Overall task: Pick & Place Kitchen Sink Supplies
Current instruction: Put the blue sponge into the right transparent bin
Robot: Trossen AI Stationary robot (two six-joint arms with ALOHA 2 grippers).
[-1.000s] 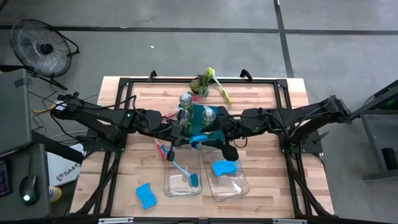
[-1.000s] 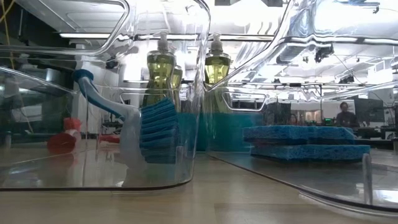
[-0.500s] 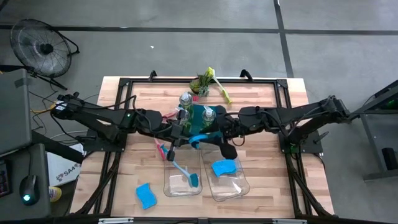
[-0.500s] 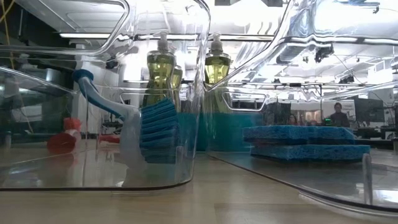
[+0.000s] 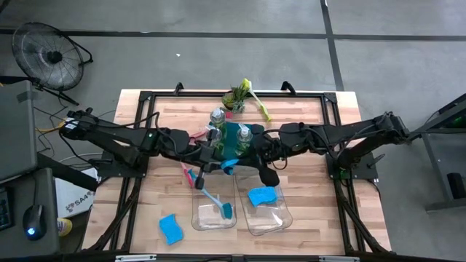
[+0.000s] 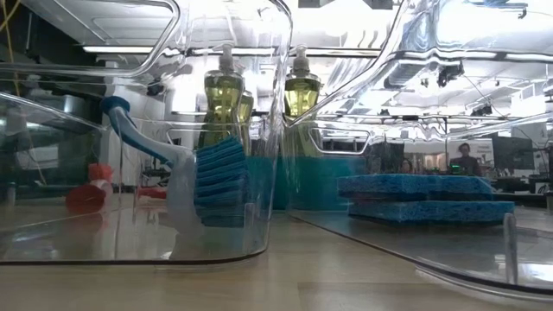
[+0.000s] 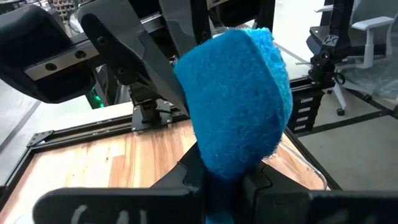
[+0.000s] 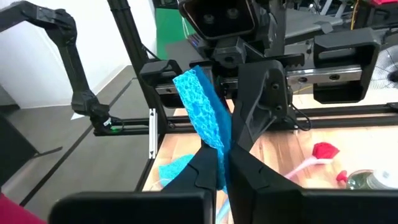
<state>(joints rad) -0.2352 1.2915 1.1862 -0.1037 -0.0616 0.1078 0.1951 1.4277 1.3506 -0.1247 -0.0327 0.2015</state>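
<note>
**A:** Holding one palm-sized blue sponge (image 5: 230, 161) between them, both grippers meet above the middle of the wooden table (image 5: 313, 116). The left gripper (image 7: 224, 177) has its fingers clamped on one end; the right gripper (image 8: 222, 163) has its fingers pressed together on the thin edge of the same sponge, as the right wrist view shows.

**B:** So a hand-over in mid-air. What is already put away?

**A:** Two blue sponges lie in the right-hand clear plastic bin (image 5: 280, 222), and a blue long-handled dish brush (image 5: 216, 203) lies in the left-hand clear bin (image 5: 197, 220).

**B:** And what is left?

**A:** Another blue sponge (image 5: 170, 228) sits on the bare wood near the front left. A red-pink brush (image 5: 189, 175) lies just beside the left bin, a yellow-green brush (image 5: 255, 100) rests by the small green potted plant (image 5: 235, 98) at the back, and the clear pump bottles of yellow-green soap (image 5: 218, 117) stand at the teal tray (image 5: 234, 132). Whether every bottle stands inside the tray, I cannot tell from above.

**B:** Roughly a third done, then?

**A:** I judge so; the held sponge likely goes into the right bin next.
</note>
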